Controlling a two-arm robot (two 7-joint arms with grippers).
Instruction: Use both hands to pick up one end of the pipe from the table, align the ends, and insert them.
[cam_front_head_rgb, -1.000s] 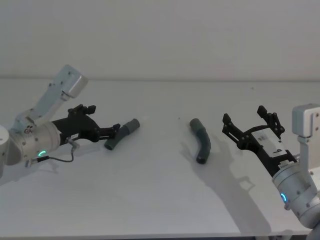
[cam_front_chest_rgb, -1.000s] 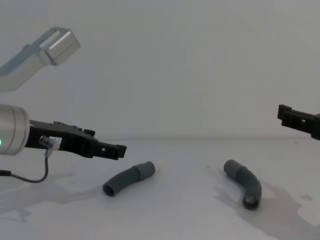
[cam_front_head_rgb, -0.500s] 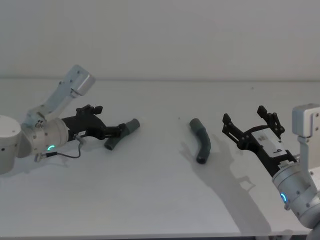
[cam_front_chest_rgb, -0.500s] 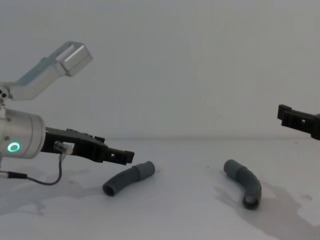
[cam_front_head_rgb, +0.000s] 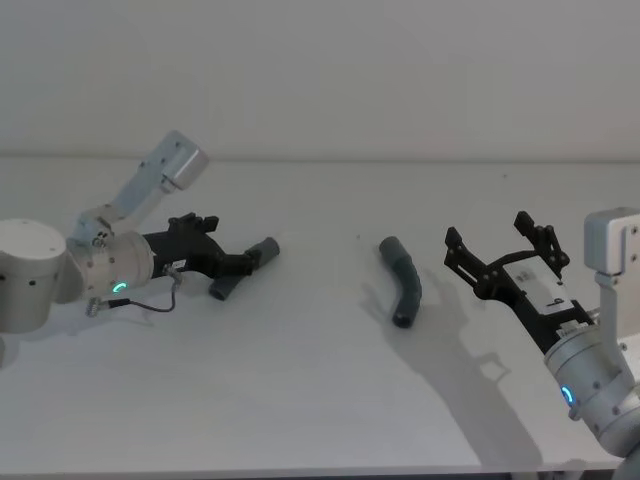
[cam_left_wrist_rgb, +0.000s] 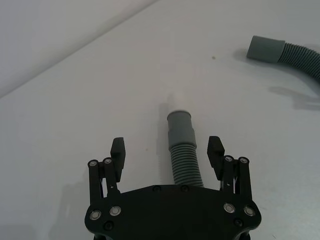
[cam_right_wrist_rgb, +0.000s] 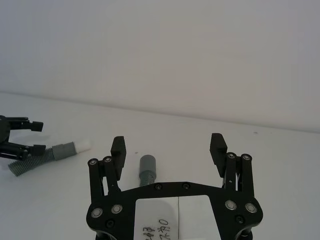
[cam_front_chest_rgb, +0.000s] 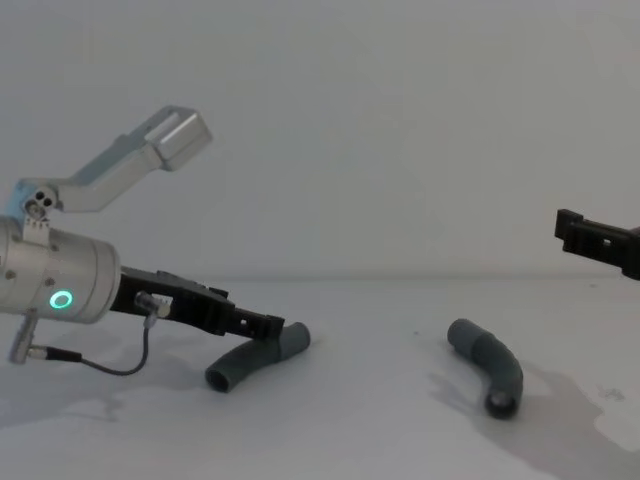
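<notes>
Approach phase, left arm leading. Over the last second the left gripper (cam_front_head_rgb: 245, 262) has advanced across the table (cam_front_head_rgb: 300, 400) from just short of the left pipe piece (cam_front_head_rgb: 266, 249) to a position straddling it. In the left wrist view its fingers (cam_left_wrist_rgb: 118, 149) stand spread, one on either side of the ribbed body of the left pipe piece (cam_left_wrist_rgb: 182, 150), and they do not press on it. In the chest view the left gripper (cam_front_chest_rgb: 265, 323) lies low over the middle of this piece (cam_front_chest_rgb: 240, 365), which rests flat on the table and has not shifted. Its stepped tip, with a paler end (cam_right_wrist_rgb: 82, 145), points away from the gripper toward the right pipe piece (cam_front_head_rgb: 404, 285). The right piece lies well apart, near the table's middle, its cuffed end (cam_left_wrist_rgb: 265, 48) turned toward the far edge. The right gripper (cam_front_head_rgb: 487, 232) has not moved. It hovers to the right of the right piece with its fingers (cam_right_wrist_rgb: 218, 146) released and empty, and the piece (cam_right_wrist_rgb: 147, 167) lies ahead between their lines. By judgement, the left side is now placed to close and lift. The right side has yet to reach its piece, so alignment and insertion of the ends remain wholly ahead.
</notes>
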